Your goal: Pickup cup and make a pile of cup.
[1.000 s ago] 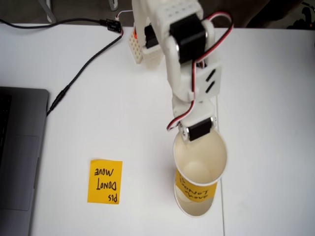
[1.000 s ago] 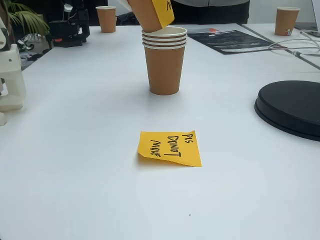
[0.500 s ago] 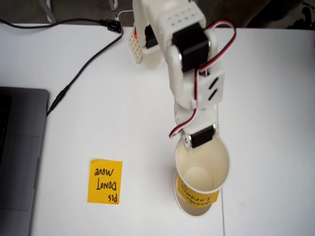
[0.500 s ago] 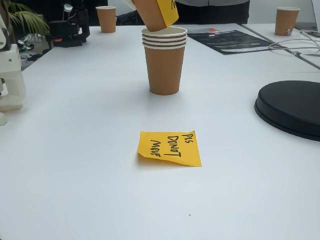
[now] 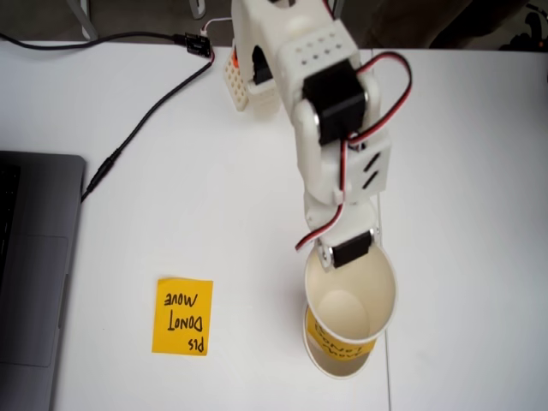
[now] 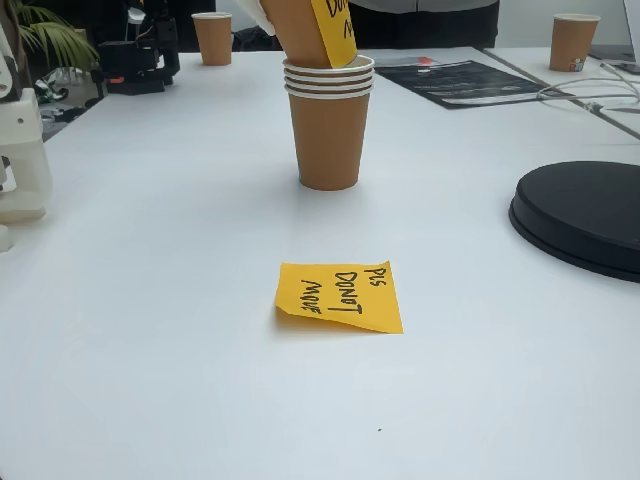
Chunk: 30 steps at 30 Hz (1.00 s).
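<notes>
Fixed view from above: white table (image 5: 171, 214). White arm reaching toward the near edge; gripper (image 5: 347, 257) closed on the far rim of the cup (image 5: 351, 295), cream inside, orange note on its outer wall. Cup held over the pile of cup (image 5: 338, 366), near the table's near edge, overlapping it. Loose orange note (image 5: 182, 315) flat on the table, left of the pile and apart from it. Grey laptop (image 5: 34, 274) at the left edge. Black cable (image 5: 137, 128) runs across the far left corner.

Fixed view from table level: pile of cup (image 6: 329, 130), brown, upright, stacked rims visible. Cup (image 6: 305, 30) tilted, its base entering the top of the pile. Loose orange note (image 6: 340, 296) nearer the camera. Black disc (image 6: 585, 215) at the right edge.
</notes>
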Motion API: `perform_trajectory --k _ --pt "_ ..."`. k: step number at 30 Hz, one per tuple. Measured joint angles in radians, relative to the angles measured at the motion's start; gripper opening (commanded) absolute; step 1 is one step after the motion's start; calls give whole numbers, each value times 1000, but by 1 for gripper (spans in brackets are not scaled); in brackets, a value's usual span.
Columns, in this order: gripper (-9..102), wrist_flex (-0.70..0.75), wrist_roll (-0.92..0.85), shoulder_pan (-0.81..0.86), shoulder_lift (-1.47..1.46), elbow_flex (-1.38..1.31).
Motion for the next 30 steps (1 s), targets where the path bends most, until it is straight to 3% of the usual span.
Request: perform_trajectory --k 7,21,30 --pt "-5 0 2 0 -18 0" --pt "20 0 0 0 -18 0" --pt "23 0 0 0 -18 0"
